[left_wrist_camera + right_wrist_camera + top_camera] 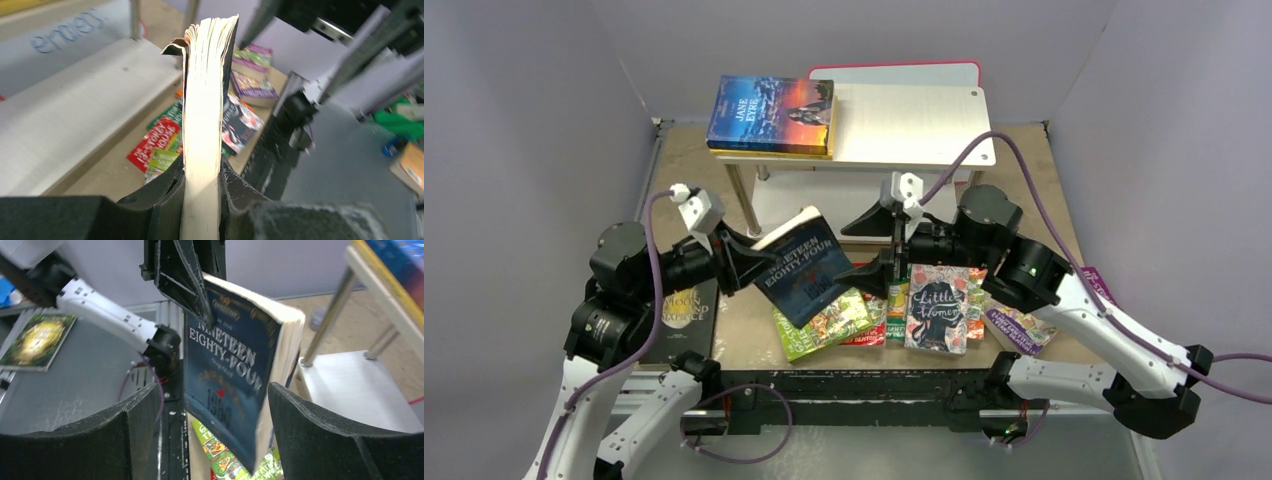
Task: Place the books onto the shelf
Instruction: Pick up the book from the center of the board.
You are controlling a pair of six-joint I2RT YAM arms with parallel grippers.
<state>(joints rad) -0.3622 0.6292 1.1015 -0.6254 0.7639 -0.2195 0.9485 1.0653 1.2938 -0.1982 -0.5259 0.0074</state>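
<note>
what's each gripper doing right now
left gripper: shut on the Nineteen Eighty-Four paperback
right gripper: open, jaws beside that book, not gripping it

black book half hidden by left arm; purple book partly under right arm; lower shelf board partly hidden

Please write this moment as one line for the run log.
left gripper: shut on Nineteen Eighty-Four book, lifted | right gripper: open, beside it | shelf: Jane Eyre on top
</note>
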